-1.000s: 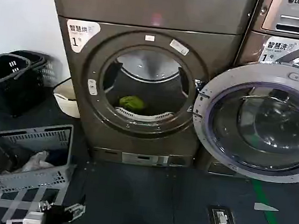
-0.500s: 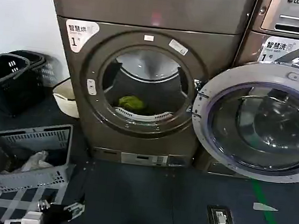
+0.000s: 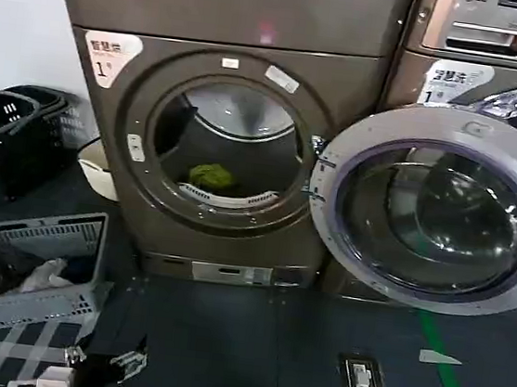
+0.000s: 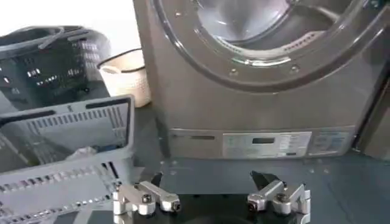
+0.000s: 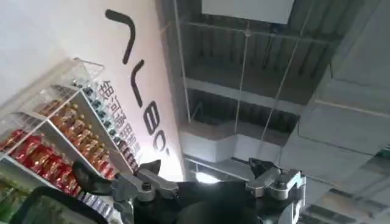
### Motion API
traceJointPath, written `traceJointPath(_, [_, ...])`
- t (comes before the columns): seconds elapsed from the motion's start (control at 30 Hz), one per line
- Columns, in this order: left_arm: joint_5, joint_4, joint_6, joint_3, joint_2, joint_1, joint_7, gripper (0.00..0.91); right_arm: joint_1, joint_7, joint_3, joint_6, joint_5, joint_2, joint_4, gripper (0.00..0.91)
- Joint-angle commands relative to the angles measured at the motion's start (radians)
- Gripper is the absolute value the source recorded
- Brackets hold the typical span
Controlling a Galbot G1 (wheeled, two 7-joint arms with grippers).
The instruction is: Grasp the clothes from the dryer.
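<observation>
Clothes (image 3: 210, 176) sit low in dryer (image 3: 220, 124) drum, door (image 3: 430, 208) swung wide. Head view: left tool (image 3: 104, 363) low by grey basket (image 3: 26, 270), fingers apart. Left wrist: tool spread, facing dryer. Right wrist: right tool (image 5: 207, 182) spread, aimed at ceiling.

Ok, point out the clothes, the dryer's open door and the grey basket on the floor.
clothes (image 3: 210, 176): head view, middle of the yellow-green bundle inside the drum.
dryer door (image 3: 417, 298): head view, lower grey rim of the swung-open door.
grey basket (image 3: 31, 304): head view, front slotted wall.
</observation>
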Motion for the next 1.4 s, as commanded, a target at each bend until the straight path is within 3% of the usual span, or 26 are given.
traceJointPath(0.03, [0.001,-0.002,0.000,0.000,0.000,0.001,0.000,0.907,-0.001,-0.002,0.001,0.002,0.003,0.001,-0.001,0.907])
traceJointPath(1.4, [0.016,-0.002,0.000,0.002,0.007,-0.002,0.009,0.907,-0.004,-0.003,0.003,0.050,0.044,0.006,-0.004,0.907])
